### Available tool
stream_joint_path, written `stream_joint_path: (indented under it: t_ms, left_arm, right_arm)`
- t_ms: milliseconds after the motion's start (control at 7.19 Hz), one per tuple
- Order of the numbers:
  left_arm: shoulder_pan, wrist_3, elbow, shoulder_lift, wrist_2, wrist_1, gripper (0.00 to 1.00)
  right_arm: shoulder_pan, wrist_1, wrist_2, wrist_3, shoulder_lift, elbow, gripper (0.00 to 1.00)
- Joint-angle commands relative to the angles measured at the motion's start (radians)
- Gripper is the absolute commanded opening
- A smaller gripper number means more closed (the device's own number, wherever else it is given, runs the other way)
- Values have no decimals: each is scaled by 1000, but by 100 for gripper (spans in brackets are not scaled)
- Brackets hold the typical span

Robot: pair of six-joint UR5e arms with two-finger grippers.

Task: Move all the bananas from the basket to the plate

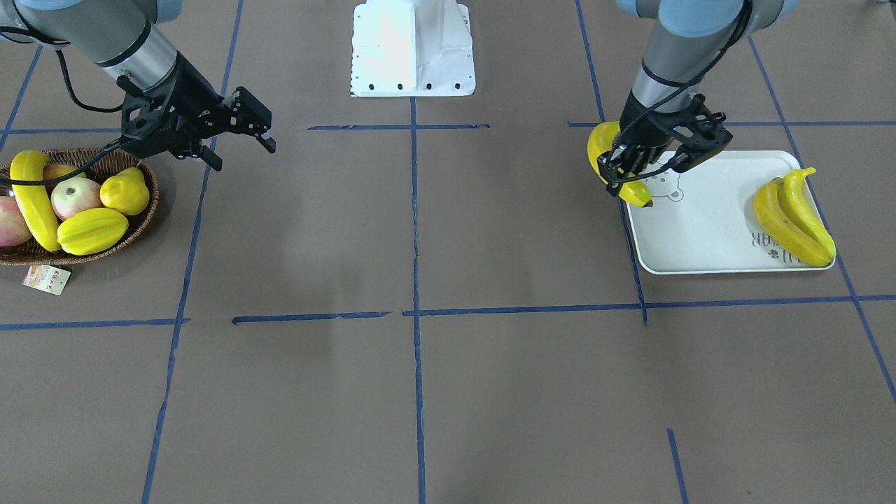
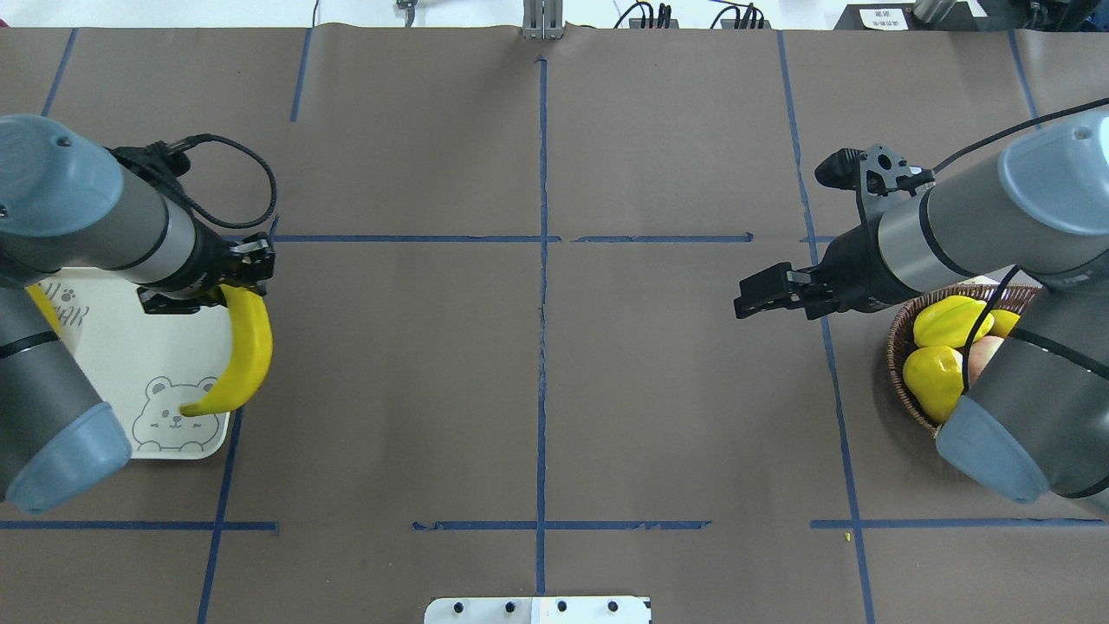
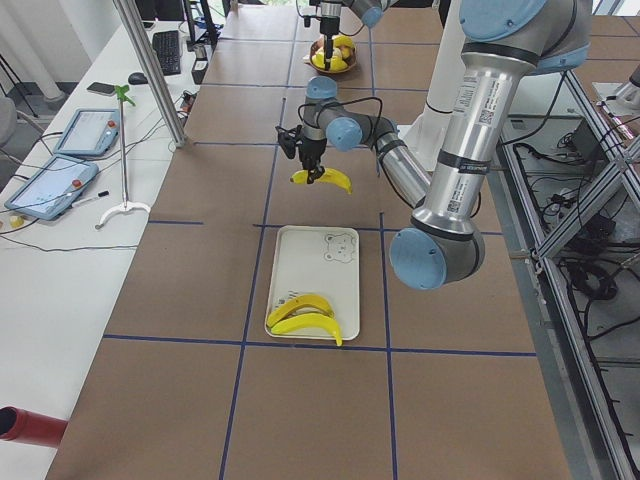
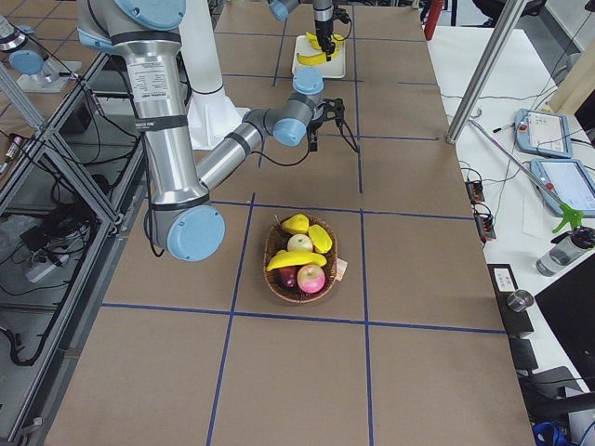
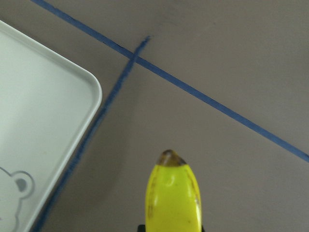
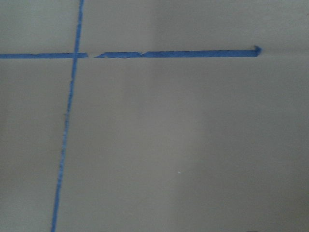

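Note:
My left gripper (image 1: 628, 175) is shut on a long yellow banana (image 1: 634, 192), which hangs tilted over the bear-face corner of the pale plate (image 1: 700, 234); from above, the held banana (image 2: 248, 345) overlaps the plate's edge (image 2: 130, 347). Two more bananas (image 1: 792, 218) lie side by side at the plate's other end. The wicker basket (image 1: 150, 183) holds one banana (image 1: 32, 203) across its middle. My right gripper (image 1: 245, 148) hovers open, with nothing in it, over the table just beside the basket.
A yellow starfruit (image 1: 92, 231), a yellow pear (image 1: 126, 192) and apples (image 1: 75, 197) share the basket, and a paper tag (image 1: 46, 278) lies by its rim. Blue tape lines cross the brown table. The robot's white base (image 1: 413, 49) stands at the far middle.

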Motion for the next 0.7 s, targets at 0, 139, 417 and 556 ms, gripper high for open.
stream_joint_path:
  t_ms: [0,139,417,556]
  left_arm:
    - [-100,147,-6,154,-3,-15,0]
    - [-123,144,-1,205,-3,-64,0]
    - [-187,-23,82,262,-9,-254,0]
    - [-188,-129,147,280,-9,-376,0]
  right_arm:
    - [77,-228,7,-299,-13,27,100]
    - [91,-261,7,-342,-30,42,100]
    - [120,-273,7,-434,-71,47,100]
    - [132,-273,7,-459,-85,47,100]
